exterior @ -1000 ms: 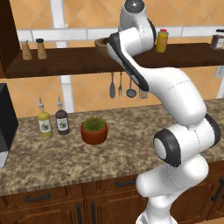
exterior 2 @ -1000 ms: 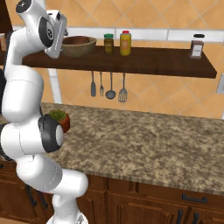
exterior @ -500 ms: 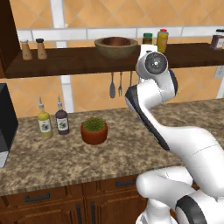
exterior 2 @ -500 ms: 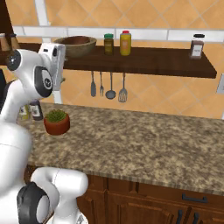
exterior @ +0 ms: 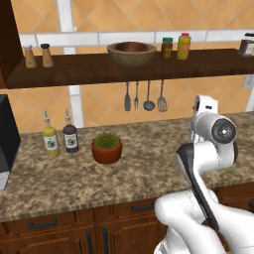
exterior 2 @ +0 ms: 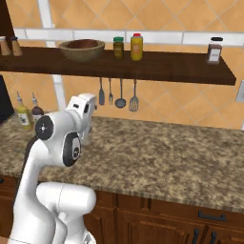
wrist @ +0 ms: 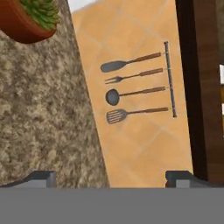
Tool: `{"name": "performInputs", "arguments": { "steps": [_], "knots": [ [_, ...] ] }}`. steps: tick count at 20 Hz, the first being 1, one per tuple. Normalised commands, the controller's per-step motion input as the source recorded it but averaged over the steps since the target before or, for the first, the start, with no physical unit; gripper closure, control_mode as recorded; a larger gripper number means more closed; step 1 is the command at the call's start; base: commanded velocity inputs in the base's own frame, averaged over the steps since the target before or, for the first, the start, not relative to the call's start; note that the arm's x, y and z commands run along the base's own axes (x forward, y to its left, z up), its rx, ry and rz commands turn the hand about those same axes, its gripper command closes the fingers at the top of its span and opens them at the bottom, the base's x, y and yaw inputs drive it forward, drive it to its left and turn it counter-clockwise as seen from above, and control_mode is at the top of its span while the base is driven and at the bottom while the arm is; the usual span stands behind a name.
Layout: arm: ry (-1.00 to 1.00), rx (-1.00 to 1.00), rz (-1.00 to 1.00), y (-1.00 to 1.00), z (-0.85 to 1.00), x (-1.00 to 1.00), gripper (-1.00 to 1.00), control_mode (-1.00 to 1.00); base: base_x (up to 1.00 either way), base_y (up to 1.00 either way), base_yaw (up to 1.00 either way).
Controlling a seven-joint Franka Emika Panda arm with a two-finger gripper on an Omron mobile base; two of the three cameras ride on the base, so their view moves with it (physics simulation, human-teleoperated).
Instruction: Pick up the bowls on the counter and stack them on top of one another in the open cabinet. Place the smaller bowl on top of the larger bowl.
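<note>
The larger bowl (exterior: 131, 53) (exterior 2: 82, 49), tan outside and dark inside, stands upright on the open cabinet (exterior: 99, 72) (exterior 2: 181, 69), left of two jars. The smaller bowl is hidden or out of view. My arm is folded low over the right part of the counter (exterior: 149, 168) (exterior 2: 167, 162). My gripper (wrist: 110, 177) is open with its fingertips (wrist: 41, 177) wide apart and nothing between them. It faces the tiled wall under the cabinet, rolled sideways, well below the bowl.
Several utensils (exterior: 144, 96) (wrist: 131, 87) hang on a rail under the shelf. A terracotta plant pot (exterior: 106, 148) (wrist: 26, 19) and two bottles (exterior: 59, 139) stand on the counter's left. Jars (exterior: 176, 47) (exterior 2: 128, 46) and shakers (exterior: 37, 55) line the shelf.
My arm has swung down from the shelf and folded low over the counter. The larger bowl stays on the shelf, free of the gripper.
</note>
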Motion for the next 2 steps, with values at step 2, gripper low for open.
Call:
{"name": "performInputs", "arguments": {
  "steps": [2],
  "knots": [
    [0.0, 0.03, -0.03, -0.01, 0.0, 0.0, -1.0, -1.0, 0.0, 0.0, 0.0]
  ]
}}
